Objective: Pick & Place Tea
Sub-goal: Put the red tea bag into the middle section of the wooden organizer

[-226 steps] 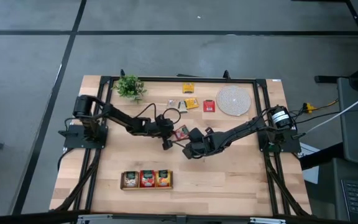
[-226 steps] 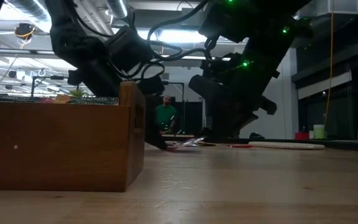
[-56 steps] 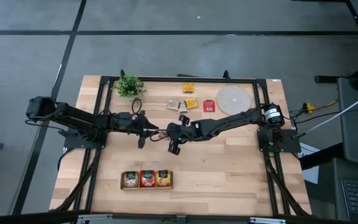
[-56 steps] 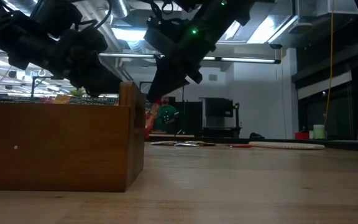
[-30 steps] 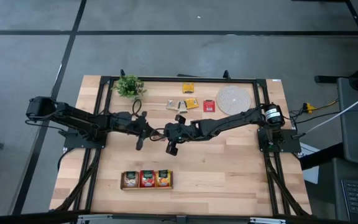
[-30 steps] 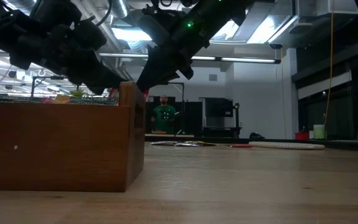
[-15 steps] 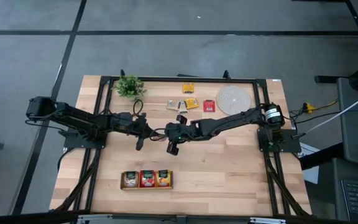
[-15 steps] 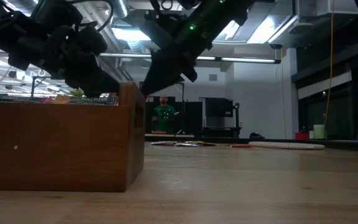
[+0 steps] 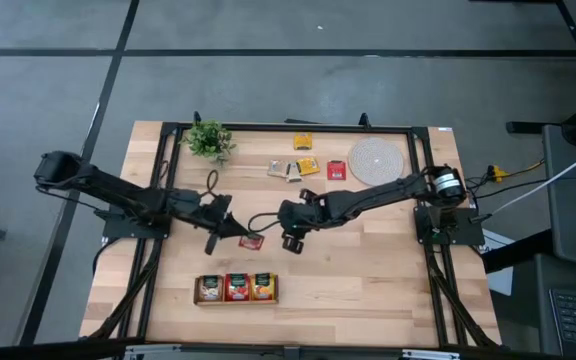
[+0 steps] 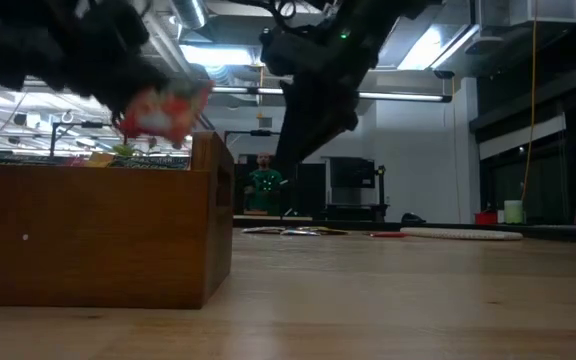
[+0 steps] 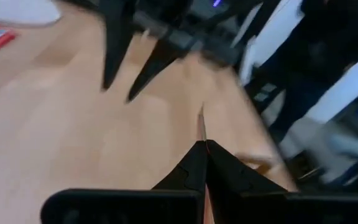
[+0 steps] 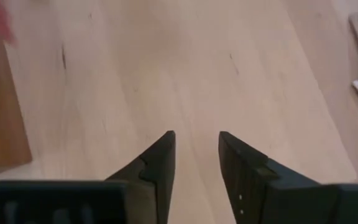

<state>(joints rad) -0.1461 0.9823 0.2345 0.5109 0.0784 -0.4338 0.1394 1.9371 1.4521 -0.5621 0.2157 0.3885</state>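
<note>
The left gripper (image 9: 240,232) was found over the middle of the wooden desk (image 9: 368,280), its fingers (image 11: 199,163) pressed together on a red tea sachet (image 9: 252,241), which showed edge-on between them in the left wrist view and as a blurred red patch above the tray in the low view (image 10: 164,110). The sachet was clear of the desk surface and sat just ahead of the fingertips, on the side toward the right arm. The right gripper (image 9: 290,243) stood just beside that sachet, near but not touching it, with its fingers (image 12: 159,163) set apart and nothing between them; bare desk showed through the gap. The wooden tray (image 9: 236,289) lay nearer the front edge of the desk than either pair of fingers, close to the left fingers, and its three compartments held sachets: pale at the left end, red in the middle, yellow-orange at the right end. Beyond the fingers, toward the far edge of the desk, loose sachets lay flat: a yellow-orange one (image 9: 303,141), another yellow-orange one (image 9: 308,166), two pale ones (image 9: 277,168) and a red one (image 9: 337,170). The round woven mat (image 9: 376,161) rested just beside the red loose sachet, well apart from the left fingers. A small potted plant (image 9: 208,139) stood at the far corner on the left arm's side. In the low view a person (image 10: 262,186) was visible in the room behind the desk.
</note>
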